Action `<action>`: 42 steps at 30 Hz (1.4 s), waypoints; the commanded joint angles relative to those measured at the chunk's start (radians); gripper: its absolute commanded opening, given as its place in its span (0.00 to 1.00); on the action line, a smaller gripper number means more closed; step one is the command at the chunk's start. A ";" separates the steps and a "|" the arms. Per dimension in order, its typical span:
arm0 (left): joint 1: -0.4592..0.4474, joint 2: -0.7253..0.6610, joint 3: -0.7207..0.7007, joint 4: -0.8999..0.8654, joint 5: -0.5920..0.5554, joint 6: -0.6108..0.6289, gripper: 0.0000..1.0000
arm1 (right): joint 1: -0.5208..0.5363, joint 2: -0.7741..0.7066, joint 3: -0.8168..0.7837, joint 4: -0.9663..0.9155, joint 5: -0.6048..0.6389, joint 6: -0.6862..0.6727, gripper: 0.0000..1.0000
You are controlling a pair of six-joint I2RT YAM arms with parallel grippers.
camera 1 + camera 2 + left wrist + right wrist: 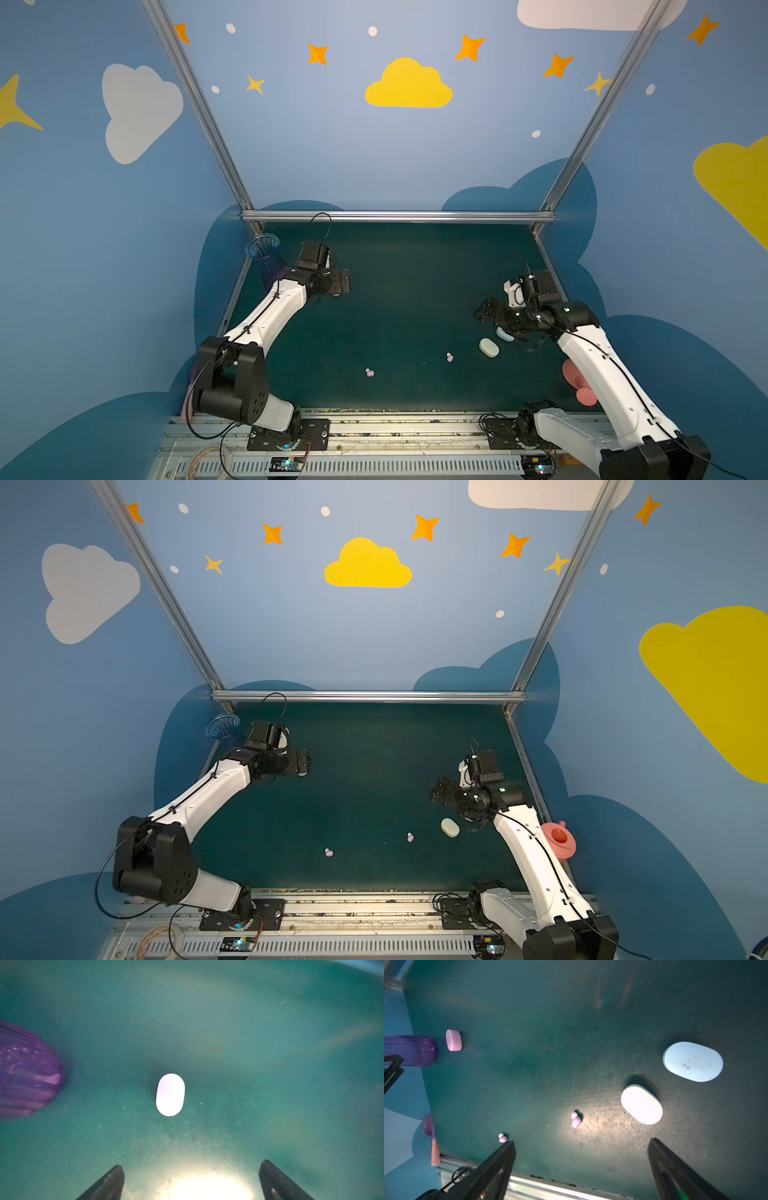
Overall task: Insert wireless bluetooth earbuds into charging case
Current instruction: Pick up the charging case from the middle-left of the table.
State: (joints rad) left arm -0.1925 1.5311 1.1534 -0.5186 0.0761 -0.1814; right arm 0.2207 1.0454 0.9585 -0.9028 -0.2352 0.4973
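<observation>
Two pink earbuds lie loose on the green mat, one (pixel 449 357) (pixel 576 1120) near the cases and one (pixel 370 372) (pixel 502 1138) closer to the front edge. A cream charging case (pixel 488 347) (pixel 641 1104) and a pale blue one (pixel 503 333) (pixel 693 1061) rest shut beside my right gripper (pixel 483 311) (pixel 582 1140), which hovers open and empty. A pink case (pixel 170 1094) (pixel 454 1040) lies shut below my left gripper (pixel 344 283) (pixel 192 1163), also open and empty, above the mat's far left.
A ribbed blue-purple cup (pixel 262 249) (pixel 25 1070) stands at the far left corner beside the pink case. A pink watering-can toy (pixel 559 839) sits at the right edge behind my right arm. A metal rail (pixel 395 419) borders the front.
</observation>
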 commanded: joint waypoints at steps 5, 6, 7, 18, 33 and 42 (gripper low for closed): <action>0.007 0.198 0.177 -0.173 -0.024 0.099 1.00 | 0.031 0.002 0.033 -0.017 -0.025 0.012 0.97; 0.008 0.211 0.182 -0.171 -0.032 0.099 1.00 | 0.034 0.002 0.032 -0.018 -0.025 0.014 0.97; 0.010 0.223 0.187 -0.162 -0.032 0.100 1.00 | 0.035 0.001 0.032 -0.017 -0.027 0.014 0.97; 0.019 0.365 0.267 -0.174 -0.039 0.134 0.96 | 0.039 -0.012 0.026 -0.013 -0.032 0.022 0.97; 0.024 0.500 0.331 -0.187 -0.047 0.180 0.74 | 0.043 -0.013 0.026 -0.001 -0.050 0.040 0.97; 0.027 0.552 0.326 -0.160 -0.053 0.165 0.65 | 0.046 -0.019 0.025 -0.001 -0.050 0.044 0.97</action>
State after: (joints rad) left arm -0.1707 2.0632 1.4750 -0.6754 0.0338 -0.0151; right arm 0.2611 1.0443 0.9665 -0.9020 -0.2783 0.5335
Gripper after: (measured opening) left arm 0.659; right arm 0.968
